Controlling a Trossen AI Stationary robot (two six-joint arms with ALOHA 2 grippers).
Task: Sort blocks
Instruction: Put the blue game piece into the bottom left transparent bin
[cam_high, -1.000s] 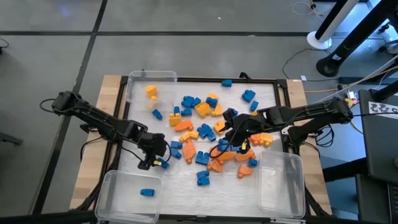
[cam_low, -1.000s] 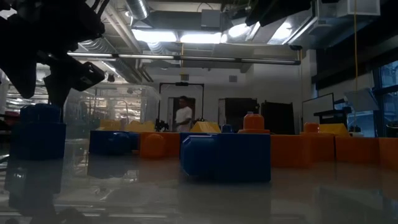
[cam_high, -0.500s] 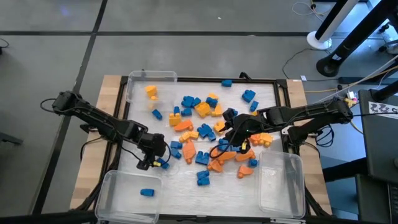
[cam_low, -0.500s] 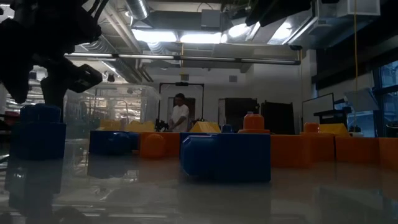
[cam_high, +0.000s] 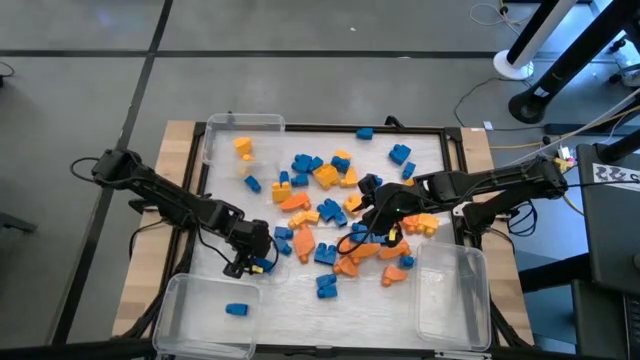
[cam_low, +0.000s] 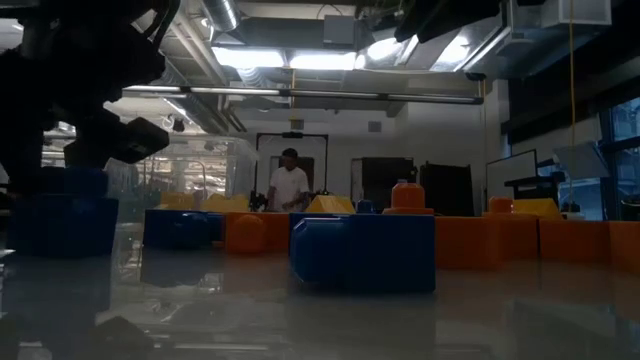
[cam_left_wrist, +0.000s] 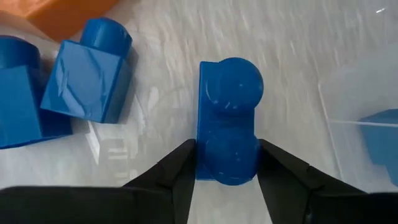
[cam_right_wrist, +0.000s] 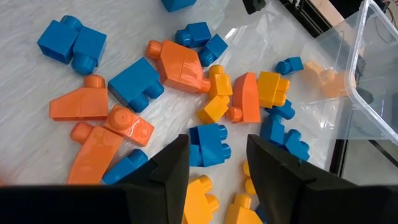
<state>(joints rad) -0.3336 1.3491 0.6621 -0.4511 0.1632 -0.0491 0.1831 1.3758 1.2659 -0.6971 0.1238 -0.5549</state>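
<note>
While the right gripper (cam_high: 385, 232) hung open over the pile without moving, the left gripper (cam_high: 252, 262) had edged toward five o'clock, fingers pinched on a blue two-stud block (cam_left_wrist: 227, 121), nearer the clear bin (cam_high: 180, 300) holding one blue brick (cam_high: 236, 310); delivery looked close.

Blue, orange and yellow blocks (cam_high: 330, 215) lie scattered mid-frame; my left pincer (cam_left_wrist: 225, 163) pinches a blue two-stud block (cam_left_wrist: 227, 130).

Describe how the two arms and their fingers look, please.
Both arms are dark, slim and jointed, with black cables along them. The left gripper and right gripper each end in two matte black fingers that taper to flat tips. A small yellow tag shows on each gripper.
</note>
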